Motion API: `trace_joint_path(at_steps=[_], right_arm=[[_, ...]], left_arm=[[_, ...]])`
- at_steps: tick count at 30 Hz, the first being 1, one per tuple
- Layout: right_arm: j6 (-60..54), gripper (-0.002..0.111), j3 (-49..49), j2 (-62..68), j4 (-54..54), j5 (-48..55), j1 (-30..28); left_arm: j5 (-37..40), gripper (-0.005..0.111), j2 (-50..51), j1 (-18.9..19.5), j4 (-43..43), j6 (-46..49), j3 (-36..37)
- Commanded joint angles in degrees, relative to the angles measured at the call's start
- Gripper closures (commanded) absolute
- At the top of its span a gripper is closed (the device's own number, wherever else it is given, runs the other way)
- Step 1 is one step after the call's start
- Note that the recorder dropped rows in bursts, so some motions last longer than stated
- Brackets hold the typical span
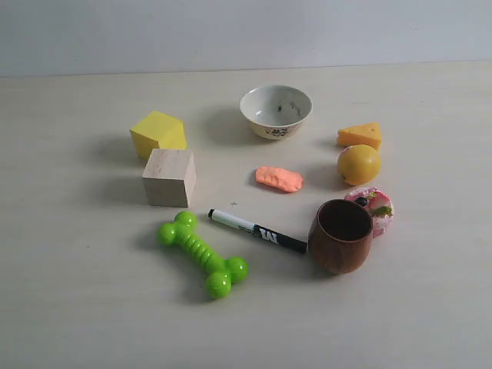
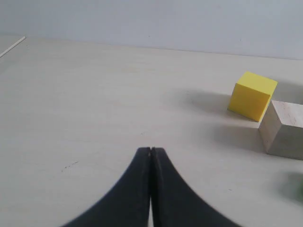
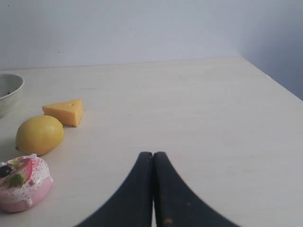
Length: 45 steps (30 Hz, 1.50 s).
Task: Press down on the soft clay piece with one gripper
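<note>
Left gripper (image 2: 150,151), its dark fingers pressed together on nothing, hangs above the pale table (image 2: 94,118), with a yellow block (image 2: 252,96) and a wooden cube (image 2: 284,130) in sight beyond it. Right gripper (image 3: 153,155), likewise clenched and empty, hangs near a lemon (image 3: 40,135), a cheese wedge (image 3: 64,112) and a pink frosted disc (image 3: 21,184). Seen from the exterior camera, the orange clay piece (image 1: 280,178) lies flat near the middle of the table, between a patterned bowl (image 1: 275,110) and a black marker (image 1: 257,231), left of the lemon, touching none of them.
</note>
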Motion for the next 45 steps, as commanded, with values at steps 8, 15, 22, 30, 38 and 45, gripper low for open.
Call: trace_joint_path(at_steps=[8,15,22,30,38,45], right_arm=[[0.05,0.108,0.32,-0.33,-0.32,-0.28,0.0],[0.05,0.108,0.32,-0.33,-0.32,-0.28,0.0],[0.05,0.108,0.32,-0.33,-0.32,-0.28,0.0],[0.05,0.108,0.32,-0.33,-0.32,-0.28,0.0],[0.05,0.108,0.32,-0.33,-0.32,-0.28,0.0],[0.05,0.108,0.32,-0.33,-0.32,-0.28,0.0]], left_arm=[[-0.55,0.107,-0.32,-0.3,0.02,-0.15,-0.14],[-0.55,0.107,-0.32,-0.3,0.02,-0.15,-0.14],[-0.55,0.107,-0.32,-0.3,0.66,0.53,-0.14],[-12.58,0.107,-0.32,-0.3,1.75,1.2,-0.14],[-23.0,0.107,-0.32,-0.3,1.75,1.2,-0.14],[-29.05,0.107,-0.32,-0.3,1.42,-1.69,-0.14]])
